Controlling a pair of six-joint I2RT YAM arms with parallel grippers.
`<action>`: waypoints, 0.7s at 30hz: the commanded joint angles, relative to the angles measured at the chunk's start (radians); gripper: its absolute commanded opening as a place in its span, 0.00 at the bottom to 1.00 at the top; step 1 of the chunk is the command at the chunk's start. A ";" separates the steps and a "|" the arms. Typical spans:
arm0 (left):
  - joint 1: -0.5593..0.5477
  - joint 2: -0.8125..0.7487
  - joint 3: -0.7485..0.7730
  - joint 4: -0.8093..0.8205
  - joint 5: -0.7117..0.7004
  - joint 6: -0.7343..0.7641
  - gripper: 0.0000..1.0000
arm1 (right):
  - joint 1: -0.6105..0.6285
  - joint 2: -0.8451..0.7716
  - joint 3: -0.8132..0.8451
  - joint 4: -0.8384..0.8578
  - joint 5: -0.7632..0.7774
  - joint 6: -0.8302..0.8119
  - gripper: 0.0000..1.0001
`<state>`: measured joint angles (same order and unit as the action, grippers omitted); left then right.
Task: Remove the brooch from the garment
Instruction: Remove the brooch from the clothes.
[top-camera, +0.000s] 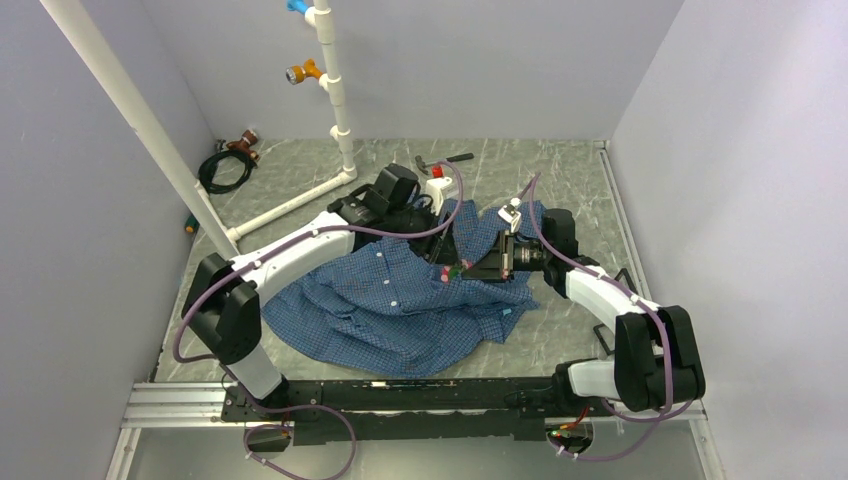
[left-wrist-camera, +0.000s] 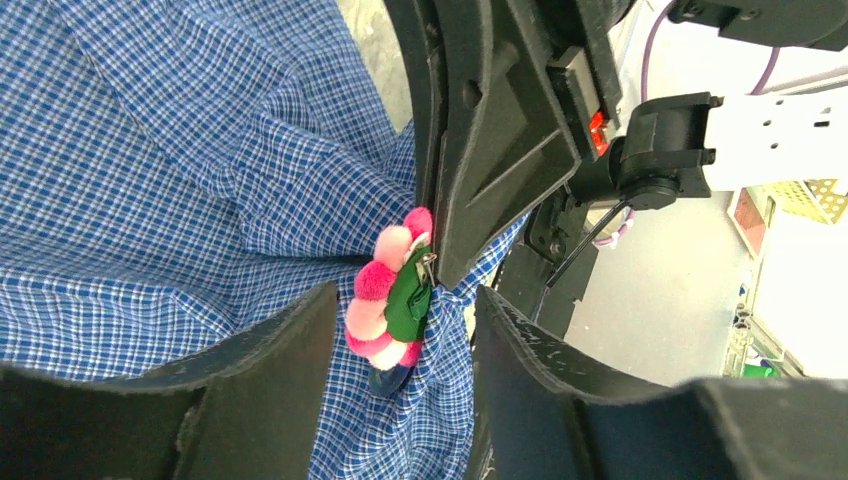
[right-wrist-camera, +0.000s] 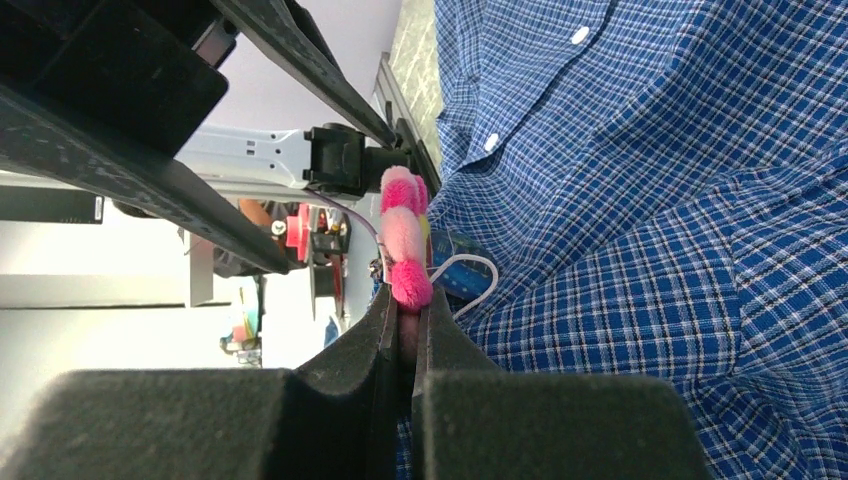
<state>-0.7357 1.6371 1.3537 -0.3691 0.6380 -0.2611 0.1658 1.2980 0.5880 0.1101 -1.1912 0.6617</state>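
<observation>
Inspector: Jaws and brooch (right-wrist-camera: 405, 240)?
Arm: My right jaws gripped the brooch at a raised fold of the shirt (right-wrist-camera: 640, 200); my left jaws stood open around it. Advised: hold cloth, pull slowly.

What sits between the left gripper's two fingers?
Left wrist view: round pink fluffy brooch with green backing, on the bunched blue checked shirt, pinched by the right gripper.

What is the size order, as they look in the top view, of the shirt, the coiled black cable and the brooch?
Largest to smallest:
1. shirt, by far
2. coiled black cable, though it lies farther from the camera
3. brooch, a tiny pink spot
</observation>
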 joint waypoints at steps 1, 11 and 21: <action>-0.019 0.016 0.033 -0.015 -0.031 -0.033 0.56 | -0.003 0.006 0.038 -0.009 0.015 -0.017 0.00; -0.039 0.030 0.021 -0.001 -0.030 -0.035 0.46 | -0.005 0.009 0.025 0.029 0.016 0.014 0.00; -0.056 0.048 0.031 -0.001 -0.040 -0.048 0.41 | -0.006 0.013 0.022 0.046 0.018 0.027 0.00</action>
<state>-0.7719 1.6672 1.3537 -0.3828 0.5938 -0.2836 0.1646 1.3090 0.5892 0.1062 -1.1793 0.6743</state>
